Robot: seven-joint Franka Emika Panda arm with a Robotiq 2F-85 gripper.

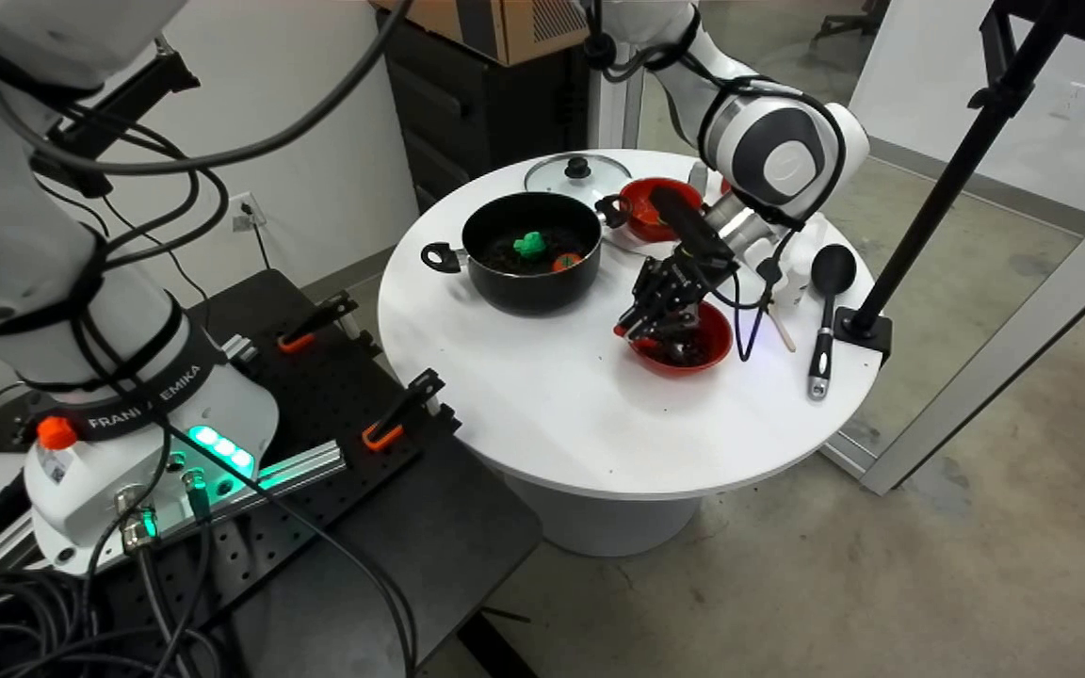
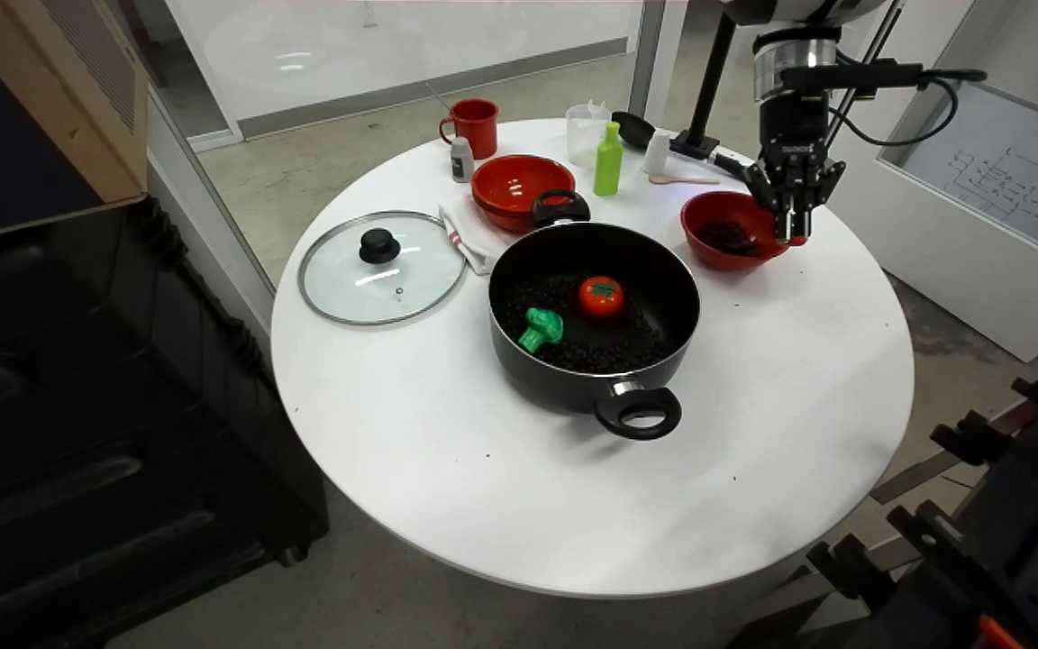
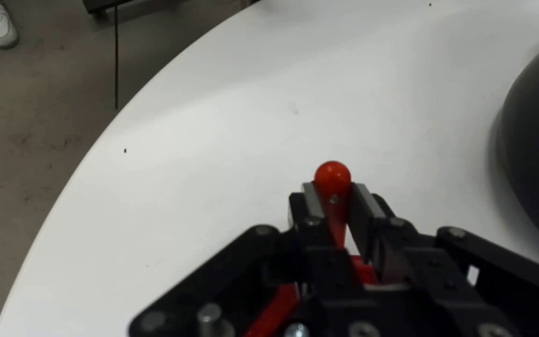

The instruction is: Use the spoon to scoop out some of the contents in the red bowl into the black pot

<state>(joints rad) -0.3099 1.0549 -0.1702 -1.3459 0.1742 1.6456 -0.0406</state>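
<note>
In the wrist view the hand pinches the red handle of the spoon, whose rounded end pokes past the fingertips over the white surface; with so small a contact on a smooth handle, the spoon might twist if its head pushes hard against something, and a rolled head would lose its load. In an exterior view the hand is low at the edge of the red bowl, the spoon reaching over the rim into the dark, bean-like contents, so scooping is probably the step in hand. Pressing sideways there could slide or tip the bowl, since nothing visible braces it, and the loop of cable hanging just beside it may catch the rim during a lift. In an exterior view the black pot stands apart from the bowl, so a jerky or tilted carry would likely scatter pieces between them. Its wall is tall: too low an approach could knock the spoon on the rim, and tipping onto the tomato or broccoli inside may bounce pieces out.
</note>
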